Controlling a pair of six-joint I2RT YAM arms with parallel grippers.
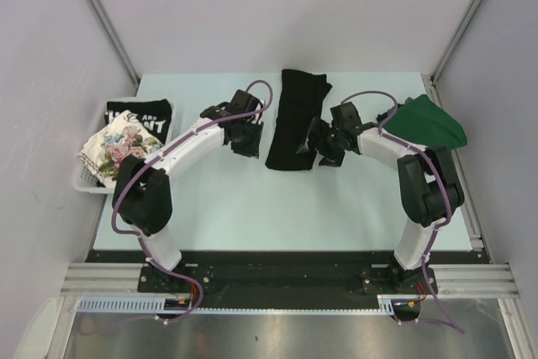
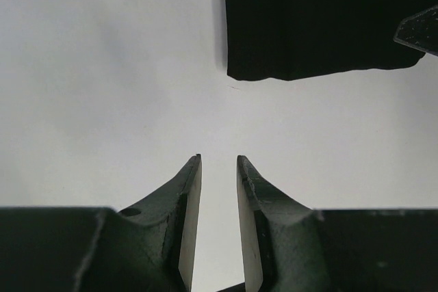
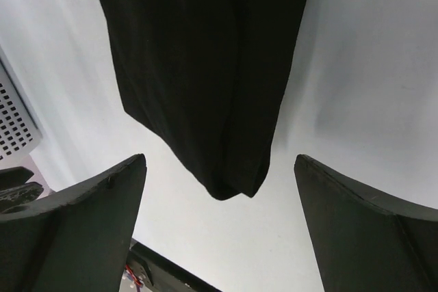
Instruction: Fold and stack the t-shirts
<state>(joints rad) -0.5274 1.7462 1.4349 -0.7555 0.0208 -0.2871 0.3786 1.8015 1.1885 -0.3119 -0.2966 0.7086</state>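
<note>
Shirt (image 3: 205, 66), black, end under right gripper (image 3: 220, 162); jaws wide apart, holding nothing.

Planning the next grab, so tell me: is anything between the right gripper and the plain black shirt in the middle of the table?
Nothing visible. The right gripper is open, and the end of the black shirt lies straight ahead between its jaws, with only bare table around it.

The left gripper (image 2: 219, 158) rises from the bottom centre of the frame, its jaws a narrow gap apart with only the pale table (image 2: 102, 66) showing between them. The black t-shirt (image 2: 321, 18) lies flat in the upper right, well apart from the fingertips.
</note>
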